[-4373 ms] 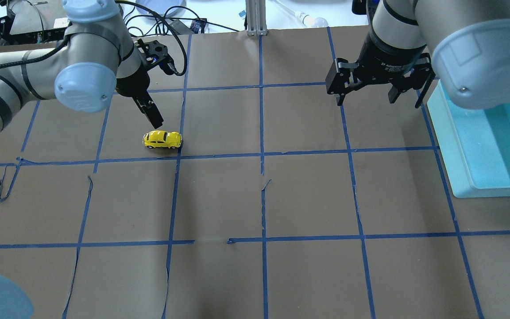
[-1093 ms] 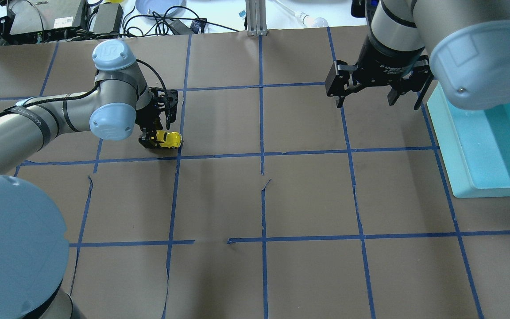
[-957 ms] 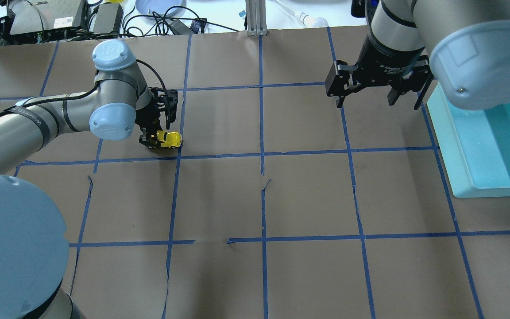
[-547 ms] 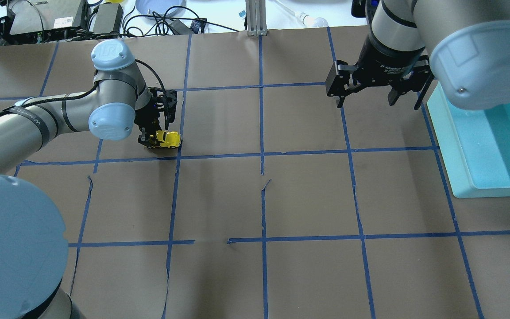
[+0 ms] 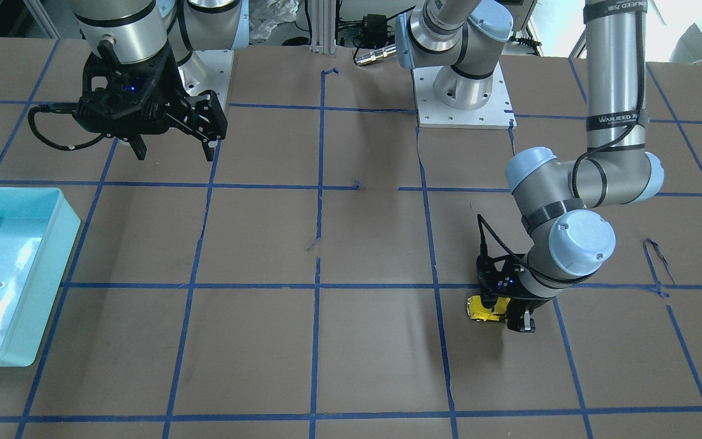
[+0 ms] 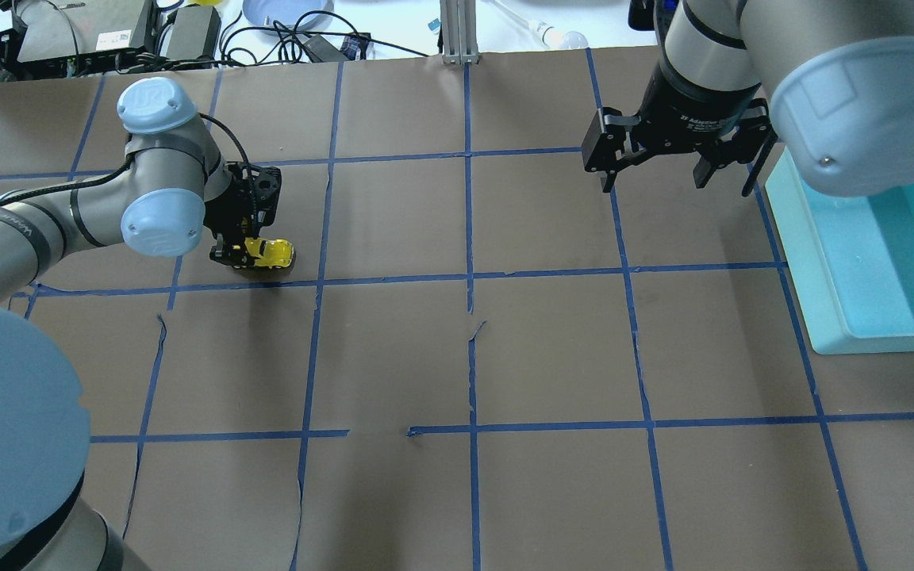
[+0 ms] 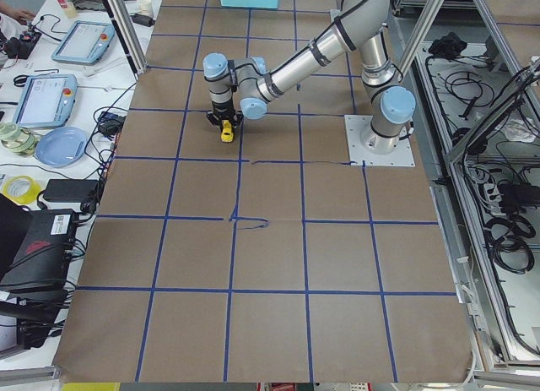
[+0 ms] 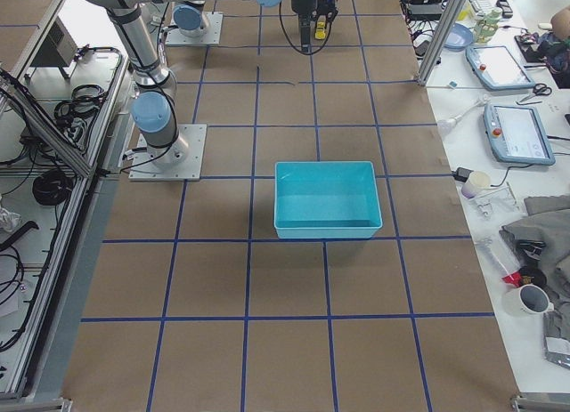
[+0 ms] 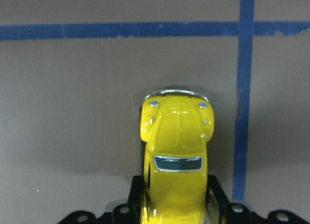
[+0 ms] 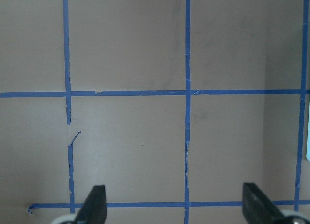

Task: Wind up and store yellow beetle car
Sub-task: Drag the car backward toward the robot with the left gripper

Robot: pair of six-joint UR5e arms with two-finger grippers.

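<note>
Since half a second ago, the left gripper (image 6: 241, 255) has slid toward the robot's left side, dragging the yellow beetle car (image 6: 270, 253) with it across the brown worktop (image 6: 552, 357). Its jaws are clenched on the car's rear flanks, and the bonnet points away from the wrist. The car rests on the paper just beside a blue tape line (image 9: 242, 88). The right gripper (image 6: 675, 186) hovers well apart, jaws released and empty, near a teal bin (image 6: 822, 321) at the worktop's right side.
</note>
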